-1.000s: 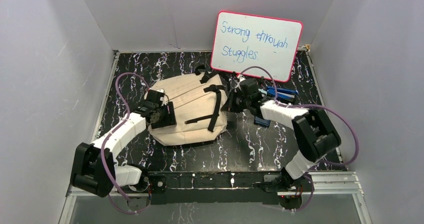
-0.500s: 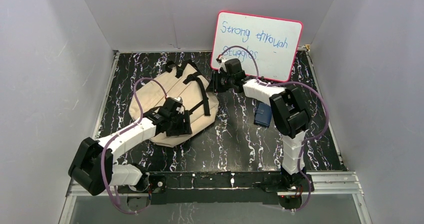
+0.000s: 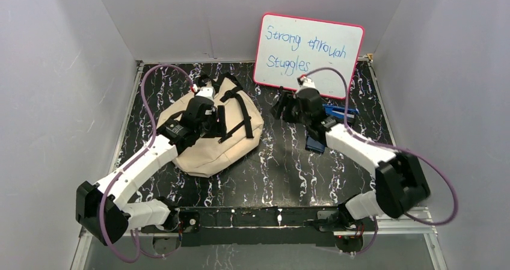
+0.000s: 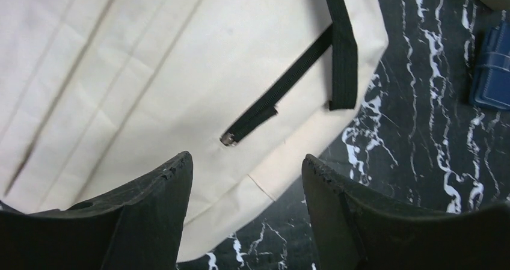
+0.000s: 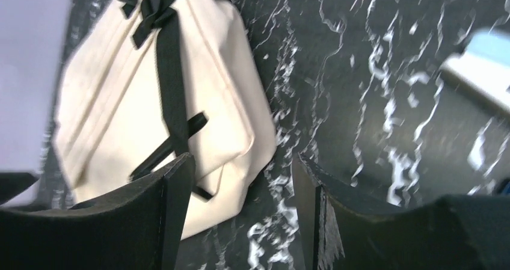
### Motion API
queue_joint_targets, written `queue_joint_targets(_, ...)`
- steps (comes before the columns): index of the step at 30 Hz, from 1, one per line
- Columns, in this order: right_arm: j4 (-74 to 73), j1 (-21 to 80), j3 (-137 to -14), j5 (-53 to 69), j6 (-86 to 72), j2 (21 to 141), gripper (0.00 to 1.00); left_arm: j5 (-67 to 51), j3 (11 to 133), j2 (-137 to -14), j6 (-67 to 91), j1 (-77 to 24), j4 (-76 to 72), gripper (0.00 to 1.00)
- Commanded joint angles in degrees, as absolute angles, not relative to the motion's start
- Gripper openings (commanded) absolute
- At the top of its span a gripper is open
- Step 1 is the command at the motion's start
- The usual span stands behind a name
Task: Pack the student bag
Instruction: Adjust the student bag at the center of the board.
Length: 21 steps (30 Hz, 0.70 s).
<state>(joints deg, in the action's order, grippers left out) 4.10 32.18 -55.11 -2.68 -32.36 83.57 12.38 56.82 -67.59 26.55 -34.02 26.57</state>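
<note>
Beneath the left hand (image 4: 246, 162), fingers apart and empty, the student bag (image 4: 180, 71) is lying on the tabletop (image 4: 421, 162); beyond it the right hand (image 5: 240, 162) is hovering, also apart. Pinching only the strap (image 4: 344, 41) is risking to drag the bag.

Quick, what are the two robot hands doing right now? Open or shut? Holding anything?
Left gripper: open, empty, over the bag.
Right gripper: open, holding nothing.

Matt canvas student bag (image 3: 240, 144) on glossy marbled table (image 3: 288, 171).
</note>
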Motion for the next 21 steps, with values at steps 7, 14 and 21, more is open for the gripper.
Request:
queue_joint_targets(7, 22.8, 47.2, -30.2, -7.3, -63.1, 69.7, 0.71, 17.2, 60.9, -71.2, 19.6, -31.0, 27.5, 0.65)
queue_joint_targets(14, 35.7, 51.6, -26.1, -6.9, -72.2, 78.7, 0.73, 16.6, 58.6, -68.9, 19.8, -30.7, 28.2, 0.65)
queue_joint_targets(21, 46.6, 53.0, -29.8, -2.3, -75.7, 93.0, 0.73, 16.5, 57.0, -66.8, 20.5, -30.4, 29.1, 0.65)
